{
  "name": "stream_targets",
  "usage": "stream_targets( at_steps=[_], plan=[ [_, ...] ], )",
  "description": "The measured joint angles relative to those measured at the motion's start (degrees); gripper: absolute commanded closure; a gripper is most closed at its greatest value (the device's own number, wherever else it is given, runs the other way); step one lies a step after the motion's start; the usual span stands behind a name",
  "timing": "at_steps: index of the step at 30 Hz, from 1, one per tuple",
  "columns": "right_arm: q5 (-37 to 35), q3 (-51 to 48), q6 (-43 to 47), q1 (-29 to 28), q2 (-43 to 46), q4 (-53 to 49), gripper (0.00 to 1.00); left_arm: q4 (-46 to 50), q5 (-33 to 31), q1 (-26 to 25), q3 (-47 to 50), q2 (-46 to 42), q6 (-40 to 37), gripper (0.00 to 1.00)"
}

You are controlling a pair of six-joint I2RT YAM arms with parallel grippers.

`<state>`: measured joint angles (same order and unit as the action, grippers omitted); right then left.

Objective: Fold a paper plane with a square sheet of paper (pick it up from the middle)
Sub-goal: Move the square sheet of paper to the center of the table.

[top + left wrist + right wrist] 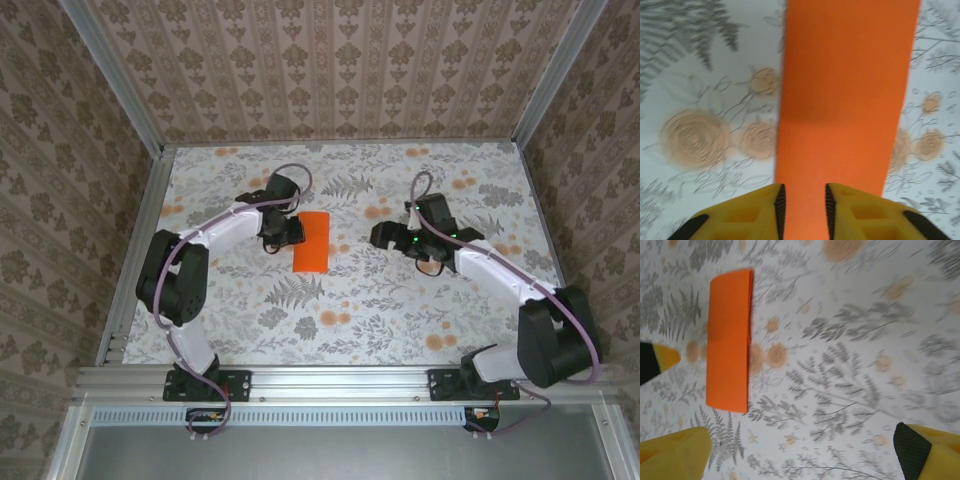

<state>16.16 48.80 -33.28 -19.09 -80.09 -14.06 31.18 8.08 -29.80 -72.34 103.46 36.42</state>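
The square sheet of paper [311, 241] is bright orange and folded into a narrow rectangle, lying flat on the floral tabletop. My left gripper [289, 232] hangs over its left side. In the left wrist view its yellow fingers [760, 205] stand a narrow gap apart, with the paper [845, 90] flat beneath and nothing pinched between them. My right gripper [383, 236] is a short way to the paper's right. In the right wrist view it is wide open [800, 460] over bare cloth, and the paper [730, 340] lies off to its upper left.
A floral cloth [400, 300] covers the table. Aluminium rails [130, 260] and wallpapered walls [340, 70] close in the left, right and far sides. Both arm bases [205, 385] sit at the near edge.
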Motion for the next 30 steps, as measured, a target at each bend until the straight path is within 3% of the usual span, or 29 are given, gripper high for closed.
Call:
stream_targets(
  at_steps=[6, 15, 23, 30],
  plan=[
    [2.99, 2.05, -4.35, -6.21, -7.67, 3.93, 0.12, -4.90, 5.68, 2.27, -2.84, 5.60, -0.02, 0.78],
    [5.18, 4.92, -10.43, -10.69, -15.28, 6.36, 0.19, -6.56, 7.13, 2.91, -5.77, 12.39, 0.07, 0.78],
    [5.31, 5.33, -13.07, -12.61, -16.09, 6.19, 0.22, -6.86, 6.19, 2.62, -3.80, 11.50, 4.26, 0.78],
    [5.25, 5.33, -18.25, -16.26, -16.31, 6.32, 0.29, -7.39, 3.45, 0.48, 4.52, 5.35, 12.04, 0.77]
  ],
)
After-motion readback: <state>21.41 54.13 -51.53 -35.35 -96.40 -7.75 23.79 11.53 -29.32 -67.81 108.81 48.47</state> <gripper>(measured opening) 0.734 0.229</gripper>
